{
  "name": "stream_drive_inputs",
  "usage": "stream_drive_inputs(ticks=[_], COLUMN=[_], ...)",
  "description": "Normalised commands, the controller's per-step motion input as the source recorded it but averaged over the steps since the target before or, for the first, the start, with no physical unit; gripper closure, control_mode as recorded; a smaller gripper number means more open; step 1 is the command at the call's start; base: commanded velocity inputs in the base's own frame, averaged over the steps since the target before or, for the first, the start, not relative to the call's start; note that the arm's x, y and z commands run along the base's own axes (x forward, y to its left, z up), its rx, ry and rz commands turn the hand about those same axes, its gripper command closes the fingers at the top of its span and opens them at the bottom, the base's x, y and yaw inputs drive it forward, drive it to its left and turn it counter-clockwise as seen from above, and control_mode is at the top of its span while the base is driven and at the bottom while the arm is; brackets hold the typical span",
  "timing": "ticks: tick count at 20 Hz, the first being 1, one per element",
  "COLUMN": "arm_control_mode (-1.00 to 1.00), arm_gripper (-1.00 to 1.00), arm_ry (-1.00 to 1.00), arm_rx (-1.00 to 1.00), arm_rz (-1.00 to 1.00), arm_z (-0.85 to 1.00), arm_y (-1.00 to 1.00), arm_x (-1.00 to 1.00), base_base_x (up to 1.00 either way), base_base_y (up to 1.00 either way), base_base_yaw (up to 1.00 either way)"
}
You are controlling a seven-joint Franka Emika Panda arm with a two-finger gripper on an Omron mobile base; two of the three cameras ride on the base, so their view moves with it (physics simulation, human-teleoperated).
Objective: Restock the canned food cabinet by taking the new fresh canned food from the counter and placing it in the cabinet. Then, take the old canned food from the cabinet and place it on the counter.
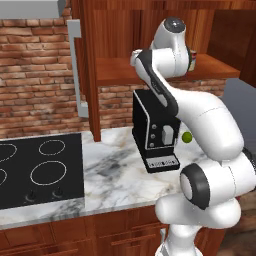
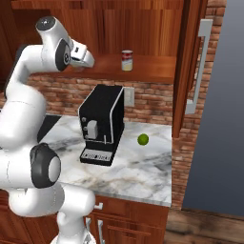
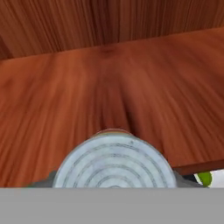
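A glossy white arm (image 1: 200, 120) is seen — rounded, bulbous links joined by dark grey rings, with a grey cap on the topmost joint.

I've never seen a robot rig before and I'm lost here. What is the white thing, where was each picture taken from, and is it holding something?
The white thing is a robot arm on a base that can drive. Two pictures come from cameras on that base, behind the arm to its left and right. The third comes from a camera on the hand, looking along its pincer.

The pincer is up at the open cabinet. In the hand view, a tin with a silver top sits right at the pincer, over the wooden shelf. Whether it is gripped or just set down, I cannot tell.

The tin is red and white. On the marble counter below are a black coffee machine, a green ball and a stovetop.
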Motion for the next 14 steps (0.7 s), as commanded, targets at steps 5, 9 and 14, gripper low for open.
stream_drive_inputs(ticks=[5, 9, 14], arm_control_mode=[-1.0, -1.0, -1.0], arm_gripper=[1.0, 1.0, -1.0], arm_ry=[0.0, 0.0, 0.0], arm_rx=[-0.05, -0.08, -0.07], arm_rz=[0.0, 0.0, 0.0], arm_z=[-0.24, -0.34, -0.2], arm_y=[0.0, -0.02, -0.01], arm_x=[0.76, 0.58, 0.47], base_base_x=[0.0, 0.0, 0.0], base_base_y=[0.0, 0.0, 0.0], base_base_yaw=[0.0, 0.0, 0.0])
